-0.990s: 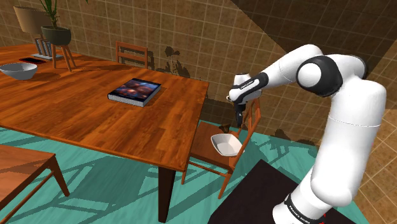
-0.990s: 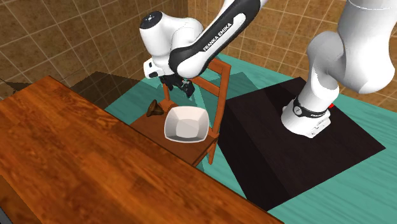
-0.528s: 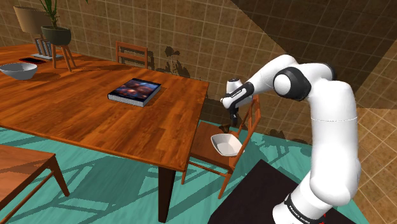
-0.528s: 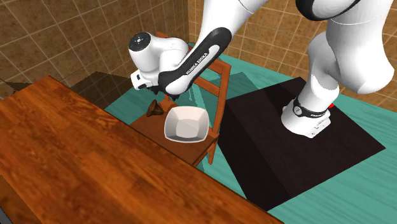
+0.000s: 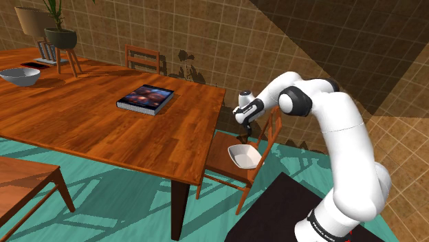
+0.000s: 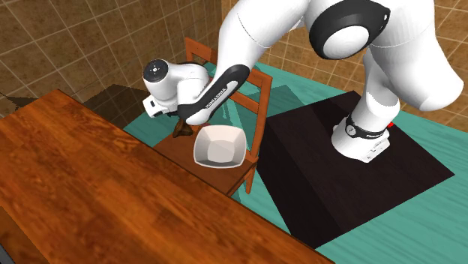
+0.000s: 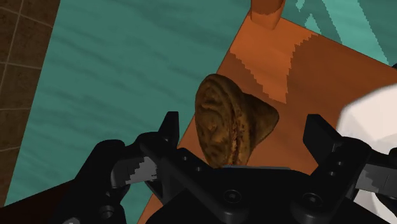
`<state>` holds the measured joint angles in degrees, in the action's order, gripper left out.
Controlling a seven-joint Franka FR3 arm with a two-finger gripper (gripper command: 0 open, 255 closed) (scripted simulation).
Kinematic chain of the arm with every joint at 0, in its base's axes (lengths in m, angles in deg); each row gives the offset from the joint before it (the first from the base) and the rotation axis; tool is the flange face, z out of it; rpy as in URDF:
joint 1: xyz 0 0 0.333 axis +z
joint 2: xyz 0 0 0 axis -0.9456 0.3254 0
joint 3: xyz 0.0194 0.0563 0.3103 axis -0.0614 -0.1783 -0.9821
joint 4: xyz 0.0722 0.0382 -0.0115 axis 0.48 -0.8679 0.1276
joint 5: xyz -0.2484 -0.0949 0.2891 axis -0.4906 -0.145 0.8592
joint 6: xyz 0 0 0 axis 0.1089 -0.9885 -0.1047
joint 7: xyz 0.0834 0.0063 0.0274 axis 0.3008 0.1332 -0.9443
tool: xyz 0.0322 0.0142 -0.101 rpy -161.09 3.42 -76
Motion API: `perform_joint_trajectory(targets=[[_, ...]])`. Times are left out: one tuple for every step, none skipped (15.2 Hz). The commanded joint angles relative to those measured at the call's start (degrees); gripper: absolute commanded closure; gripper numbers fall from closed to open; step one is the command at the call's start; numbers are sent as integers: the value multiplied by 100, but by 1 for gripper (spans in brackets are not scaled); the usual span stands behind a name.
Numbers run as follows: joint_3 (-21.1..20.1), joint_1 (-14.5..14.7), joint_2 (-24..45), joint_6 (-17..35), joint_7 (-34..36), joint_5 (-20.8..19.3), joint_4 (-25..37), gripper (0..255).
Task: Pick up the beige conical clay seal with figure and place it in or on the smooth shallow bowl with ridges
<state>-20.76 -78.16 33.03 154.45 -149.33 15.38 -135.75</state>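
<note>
**A:** What is taking up the most room?

**B:** The large reddish-brown wooden table [image 5: 103,117] is spreading across the shoulder view's left; the white arm with dark joints [image 5: 330,117] is arching past the table's corner; its hand is hanging over the small wooden chair [image 5: 221,155], which is standing just beside that corner.

**A:** And what is lying on the seat?

**B:** The white shallow bowl with rounded corners [image 6: 219,145] is resting there; the all-black two-finger gripper [image 7: 242,127] is hovering low beside the bowl, released, its fingers [image 7: 168,127] standing well apart; the mottled brown conical clay seal [image 7: 229,121] is sitting on the seat near its edge, between those fingers; neither finger is touching it; seal and bowl are lying near each other, not touching.
</note>
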Motion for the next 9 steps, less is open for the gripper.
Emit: perform_joint_trajectory(targets=[[-12,-57,132,106,-21,6,50,0],[-21,-84,195,146,-26,14,76,0],[-30,-111,258,185,-32,22,105,0],[-39,-139,322,223,-37,30,134,0],[-44,-154,359,246,-40,35,150,0],[-44,-154,359,245,-40,35,151,0],[-44,-154,359,245,-40,35,152,0],[-44,-154,359,245,-40,35,152,0],[-44,-154,359,245,-40,35,152,0]])
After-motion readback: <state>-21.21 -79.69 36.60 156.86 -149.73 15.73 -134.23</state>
